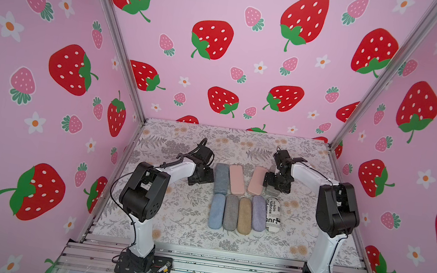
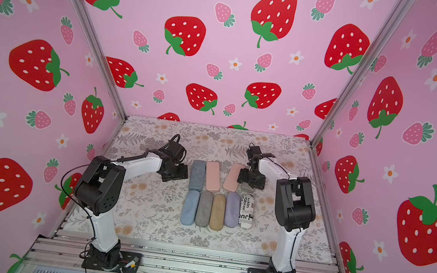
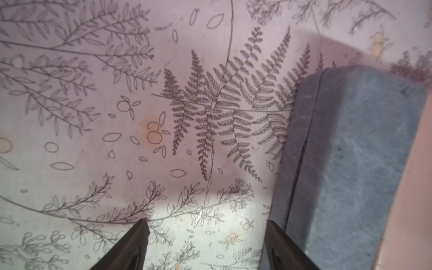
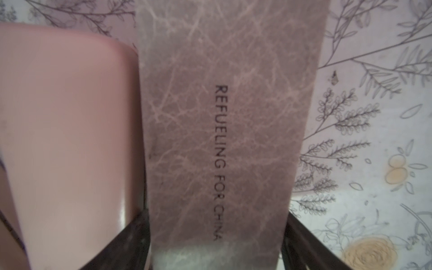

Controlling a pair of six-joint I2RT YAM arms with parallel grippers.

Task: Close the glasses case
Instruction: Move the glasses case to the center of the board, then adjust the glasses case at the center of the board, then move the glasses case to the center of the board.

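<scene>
The grey-brown case (image 4: 222, 105), stamped REFUELING FOR CHINA, fills the middle of the right wrist view. It lies flat on the floral tablecloth (image 4: 374, 117) with a pink case (image 4: 70, 128) close alongside one long edge. The right gripper (image 4: 216, 219) straddles it at the bottom of that frame, one dark finger (image 4: 131, 233) at each long side. Whether the fingers press the case or merely flank it cannot be told, and no seam or lid edge shows. In a top view the same case (image 1: 271, 191) peeks out under the gripper just right of centre, at the right end of the back row. A row of five cases (image 1: 244, 215) lies in front of it. The left gripper (image 3: 205, 222) hangs over bare cloth with its jaws spread wide and nothing between them. A grey-blue case (image 3: 350, 163) sits just beside one fingertip, at the right of the left wrist view.
</scene>
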